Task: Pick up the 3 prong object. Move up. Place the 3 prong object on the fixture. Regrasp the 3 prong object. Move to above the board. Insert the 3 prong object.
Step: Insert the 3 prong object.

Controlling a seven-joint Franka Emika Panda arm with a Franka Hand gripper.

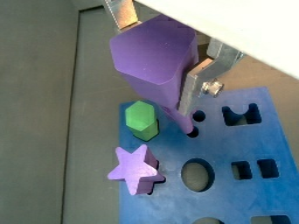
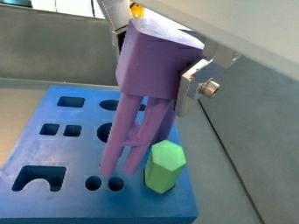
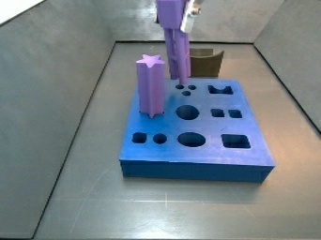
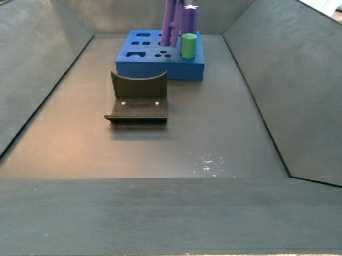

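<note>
My gripper [image 1: 159, 51] is shut on the wide head of the purple 3 prong object [image 1: 152, 61], with a silver finger [image 1: 197, 80] on each side. In the other wrist view the gripper [image 2: 156, 59] holds the 3 prong object [image 2: 149, 70] upright over the blue board [image 2: 47, 157]. Its thin prongs reach down to the small round holes [image 2: 105, 183] near the board's edge. I cannot tell whether the tips are inside. In a side view the 3 prong object [image 3: 177, 52] hangs from the gripper [image 3: 175, 9] above the board [image 3: 207, 155]. The dark fixture [image 4: 139, 98] stands apart from the board [image 4: 144, 62].
A green hexagonal peg [image 1: 142, 120] and a tall purple star-topped post [image 1: 135, 168] stand in the board close to the prongs. The star post [image 3: 150, 84] ends well below the gripper's height. Grey bin walls [image 3: 63, 56] slope up around the floor. The fixture [image 3: 205, 62] sits behind the board.
</note>
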